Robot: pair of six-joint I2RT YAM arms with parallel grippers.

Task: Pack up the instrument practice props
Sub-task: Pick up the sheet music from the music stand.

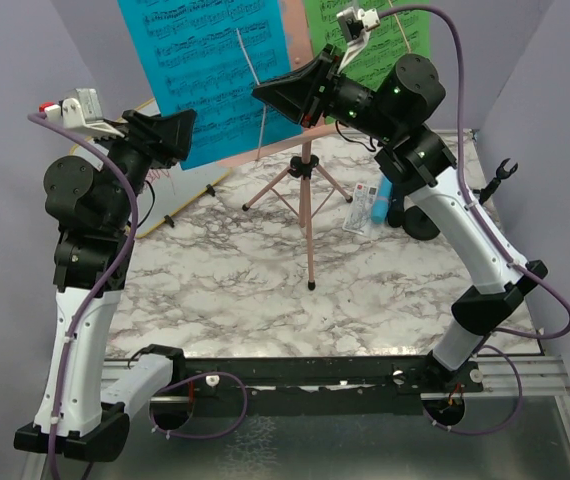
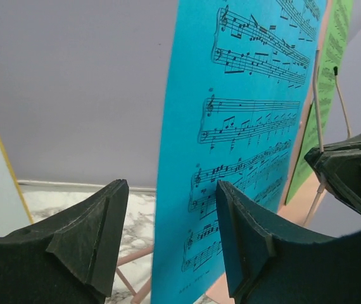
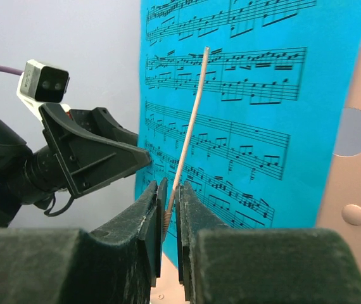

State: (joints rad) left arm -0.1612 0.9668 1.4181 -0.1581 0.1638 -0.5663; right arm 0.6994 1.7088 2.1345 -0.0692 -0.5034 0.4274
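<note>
The pink tripod music holder (image 1: 306, 200) stands at the back of the table, with a blue music sheet (image 1: 215, 70) and a green music sheet (image 1: 365, 45) on its perforated tray (image 3: 358, 158). My right gripper (image 3: 170, 202) is shut on the thin retaining rod (image 3: 190, 120) that lies across the blue sheet (image 3: 263, 95), near the rod's sprung base. My left gripper (image 2: 171, 215) is open, and the left edge of the blue sheet (image 2: 244, 126) stands between its fingers. A black round-based mic holder (image 1: 420, 222) and a blue microphone (image 1: 383, 190) lie behind the right arm.
The yellow-framed whiteboard (image 1: 180, 190) leans at the back left, behind the left arm. A second black mic clip (image 1: 500, 172) stands by the right wall. A white flat object (image 1: 363, 212) lies beside the microphone. Purple walls close the sides and back.
</note>
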